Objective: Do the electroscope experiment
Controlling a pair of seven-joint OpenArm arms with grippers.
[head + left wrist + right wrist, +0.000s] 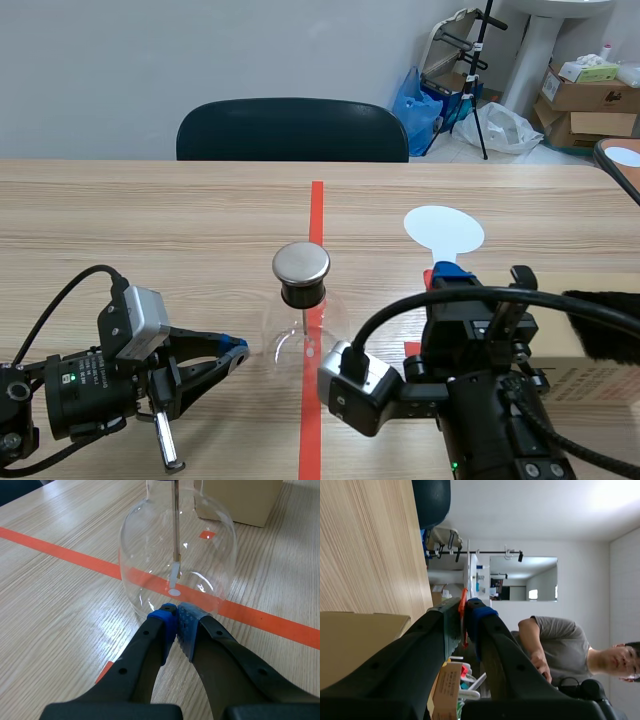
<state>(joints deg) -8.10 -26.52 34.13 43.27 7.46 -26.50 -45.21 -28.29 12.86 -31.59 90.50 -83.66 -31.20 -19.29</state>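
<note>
Where the red tape line (316, 210) runs down the table (150, 220), I see the electroscope (301, 300) standing upright on it, a clear glass flask with a round metal disc (301, 263) on its dark neck. Through the left wrist camera I can make out a thin rod (176, 525) hanging inside the glass.

At the flask's 8 o'clock lies my left claw (235, 352), clenched on nothing. Its blue pads meet right at the foot of the glass wall, and I cannot tell whether they touch it.

At the flask's 3 o'clock my right claw (450, 272) points roughly level, grasping a paddle (443, 230) by its orange-red stem, with the white oval head standing above the fingers. In the right wrist camera that stem (463, 615) is pinched between the two pads.

Further out at 4 o'clock sits a box (575, 375) with black fur (600, 325) on top. A dark chair (292, 130) stands beyond the table at 12 o'clock. The right wrist camera also catches a person (560, 645) off in the room.
</note>
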